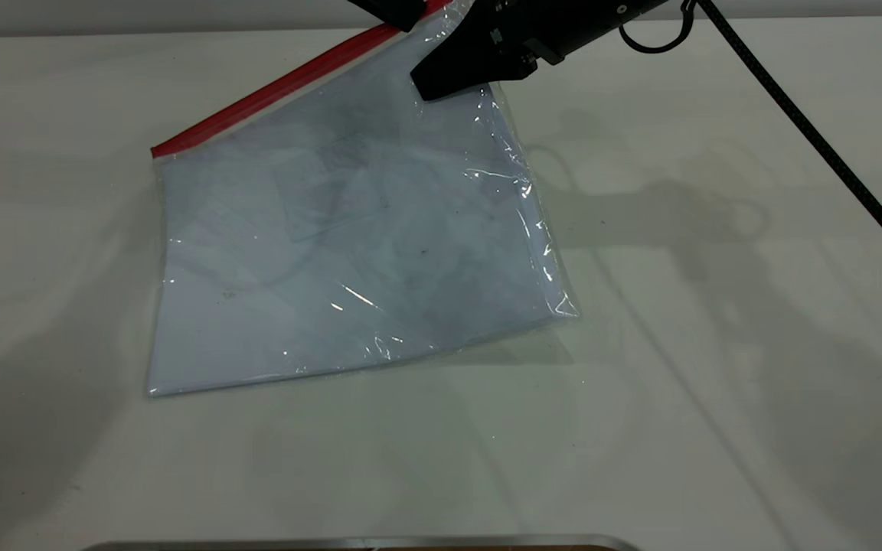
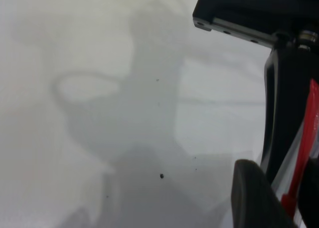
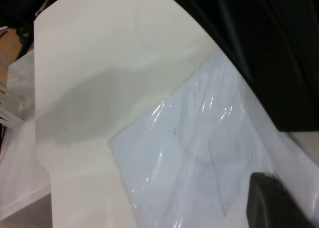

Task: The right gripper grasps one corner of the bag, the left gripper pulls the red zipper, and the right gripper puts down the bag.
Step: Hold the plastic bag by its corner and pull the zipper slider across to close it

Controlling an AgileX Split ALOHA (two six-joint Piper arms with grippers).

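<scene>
One clear plastic bag (image 1: 357, 252) lies tilted on the white desk (image 1: 717, 383), its far end lifted, white sheets and a faint rectangular pocket showing through the crinkled, glossy film. The red zipper (image 1: 288, 84) runs along its upper edge. The right hand (image 1: 441, 80) is clenched on the bag's corner (image 1: 479, 96). The left hand (image 1: 391, 11) sits at the zipper; whether it grips, I cannot tell.

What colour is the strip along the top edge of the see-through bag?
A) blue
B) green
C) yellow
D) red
D: in the exterior view the red zipper runs along the top edge of the bag, up toward the left gripper and the right gripper at its raised corner.
</scene>
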